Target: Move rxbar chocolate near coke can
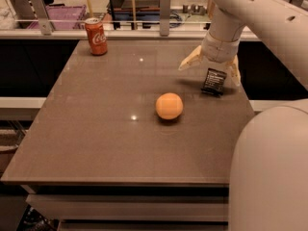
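Observation:
The rxbar chocolate (213, 81), a small black wrapper bar with white text, lies on the brown table (96, 129) near its right edge. The coke can (96, 36) stands upright at the table's far left corner. My gripper (211, 66) hangs just above and behind the bar, its two tan fingers (191, 59) spread wide to either side, open and holding nothing. The bar lies below the gap, closer to the right finger.
A round orange fruit (169, 106) sits mid-table, left and in front of the bar. A glass rail with metal posts (165, 14) runs along the far edge. My arm's white body (269, 172) fills the lower right.

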Motion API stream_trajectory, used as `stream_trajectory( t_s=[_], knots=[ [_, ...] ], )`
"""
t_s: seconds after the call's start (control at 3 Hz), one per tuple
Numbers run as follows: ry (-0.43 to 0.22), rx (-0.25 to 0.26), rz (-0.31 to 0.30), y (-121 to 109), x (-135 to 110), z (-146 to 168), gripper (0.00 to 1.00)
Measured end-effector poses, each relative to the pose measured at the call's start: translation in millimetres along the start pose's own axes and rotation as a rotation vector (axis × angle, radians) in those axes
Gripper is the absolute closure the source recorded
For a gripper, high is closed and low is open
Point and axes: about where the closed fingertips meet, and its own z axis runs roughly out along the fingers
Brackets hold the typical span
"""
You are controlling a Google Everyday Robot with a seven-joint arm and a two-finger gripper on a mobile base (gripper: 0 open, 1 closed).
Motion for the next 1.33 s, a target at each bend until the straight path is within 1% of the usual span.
stream_trajectory(
  t_s=[0.33,0.67,1.0,1.33],
  knots=[
    [0.012,-0.004,0.006,-1.0,6.6,4.5,0.17],
    [0.011,-0.005,0.006,-0.2,5.9,7.1,0.40],
    [0.011,-0.006,0.005,0.6,5.0,9.4,0.64],
    [0.011,-0.006,0.005,0.8,4.8,7.0,0.95]
  ],
)
